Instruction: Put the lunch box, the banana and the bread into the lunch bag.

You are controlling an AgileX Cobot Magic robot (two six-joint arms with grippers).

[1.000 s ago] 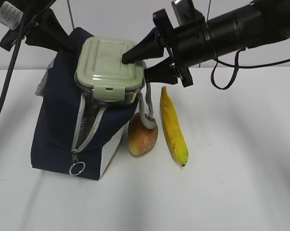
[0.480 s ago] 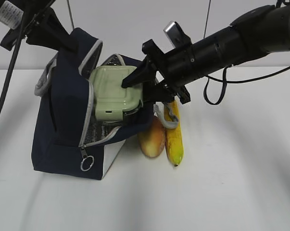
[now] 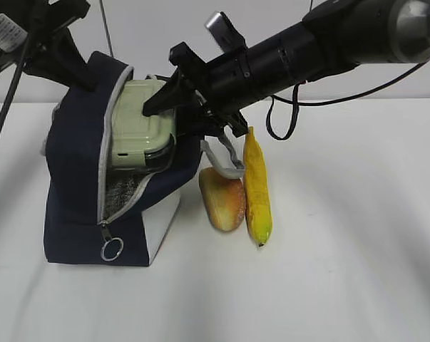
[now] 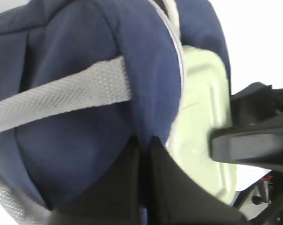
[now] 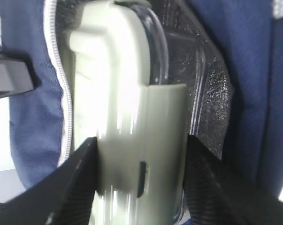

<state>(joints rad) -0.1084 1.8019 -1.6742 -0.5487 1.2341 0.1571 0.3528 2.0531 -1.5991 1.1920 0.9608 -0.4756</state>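
The right gripper [image 3: 173,108] is clamped across the lunch box [image 3: 140,125], one finger on the sage-green lid and the other on the clear underside, as the right wrist view shows. The box stands tilted on edge, partly inside the mouth of the navy lunch bag [image 3: 75,192], with the foil lining behind it. Opposite this gripper, on the far side of the box, the left gripper [image 4: 143,154] is closed tight, pinching the navy fabric of the bag's top edge, just above the grey strap handle [image 4: 61,96]. Below the right gripper, outside the bag on the white table [image 3: 343,271], the bread [image 3: 222,199] lies touching the banana [image 3: 257,189], with a second grey strap draped over the bread
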